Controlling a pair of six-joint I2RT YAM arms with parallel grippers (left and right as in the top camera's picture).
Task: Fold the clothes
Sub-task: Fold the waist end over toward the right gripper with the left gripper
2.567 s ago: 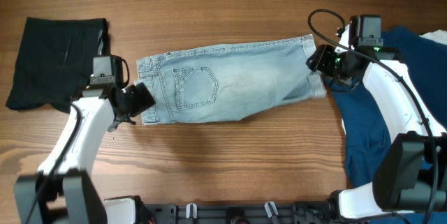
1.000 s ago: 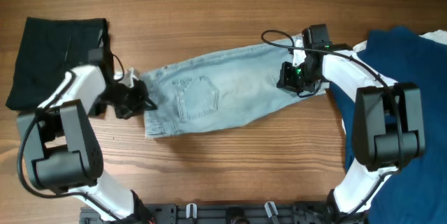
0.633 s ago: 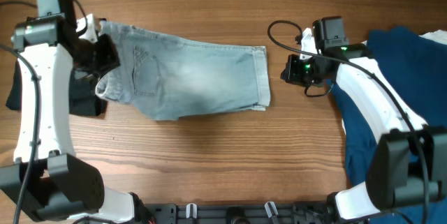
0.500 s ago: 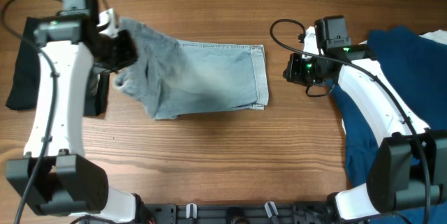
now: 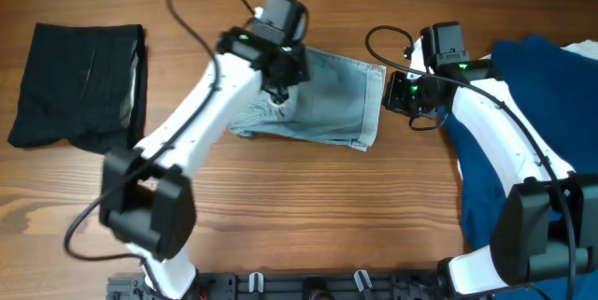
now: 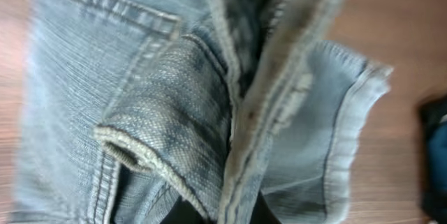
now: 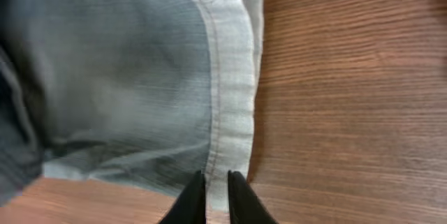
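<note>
So this is mid-fold on the jeans point(image 5: 332, 104). They sit in the upper middle of the overhead view on the wooden table point(image 5: 308, 216), already doubled into a short, lumpy packet. The left gripper point(image 5: 280, 83) is reached way over to the upper centre, above the left part of that packet. In its wrist view a thick bunch of stitched denim runs straight down between its fingers, so I'd say it's clamped on a fold of the jeans. The layers there look crumpled, not flat.

The right gripper point(image 7: 215, 182) is just beside the right-hand hem point(image 7: 230, 77) of the jeans. Its fingers are drawn nearly together with only a sliver between them, about midway along the hem. I honestly can't tell if any cloth is caught in there or if it's only parked next to it.

The other clothes are well apart from the action:
- The black garment point(image 5: 79, 80) lies flat at upper left.
- The navy one point(image 5: 500, 141) is spread down the right side, under the right arm.
- A bit of white point(image 5: 584, 50) peeks out at the upper right edge.

My read is that the left end is being carried over toward the right hem. Next it needs to line that edge up with the hem, set it down flat, let go and smooth the bunching. If it drops the cloth as it is, I'd expect a messy wad instead of a clean fold.
</note>
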